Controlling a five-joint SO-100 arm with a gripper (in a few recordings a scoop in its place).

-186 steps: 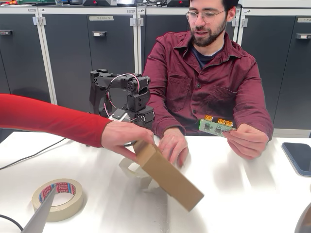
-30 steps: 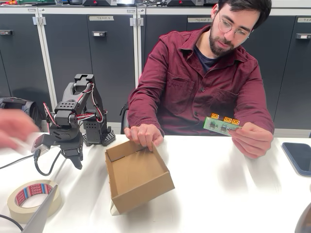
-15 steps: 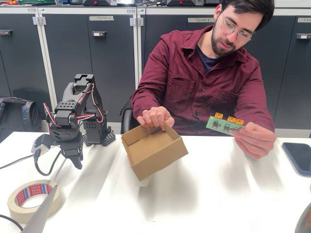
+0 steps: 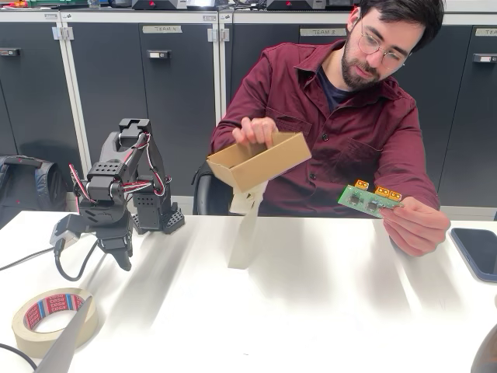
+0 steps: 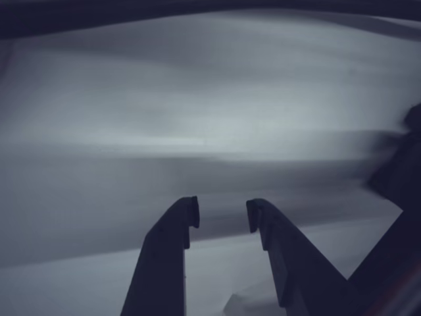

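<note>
**Fixed view + wrist view: gripper empty, tape roll nearest**

Fixed view: black arm stands at L end of white table (image 4: 334,311) and is folded over. Its gripper (image 4: 122,255) points down, tip just above the tabletop. In the wrist view the gripper (image 5: 222,214) has its fingers apart w/ a small gap and nothing btwn them; blurred pale tabletop lies beyond.

Tape roll (image 4: 48,317) lies flat near the table's front L corner. It sits below-left of the gripper in the pic, apart from it and untouched. A grey slanted edge (image 4: 68,346) overlaps the roll's R side at the bottom of the frame; can't tell what it is. A black cable (image 4: 60,268) loops down from the arm and is the one thing btwn gripper and roll.

A person in a dark red shirt sits behind the table. One hand (image 4: 255,130) holds a cardboard box (image 4: 260,162) tilted in the air, well off the table and well apart from the gripper. A pale blurred strip (image 4: 247,229) runs from under the box to the tabletop; can't tell what it is. The other hand (image 4: 415,225) holds a green circuit board (image 4: 371,200) w/ orange connectors over the table's R part.

A phone (image 4: 475,252) lies flat at the R edge. Dark cabinets (image 4: 155,101) stand in the bkgd, and a dark bag (image 4: 27,183) sits far L.
</note>
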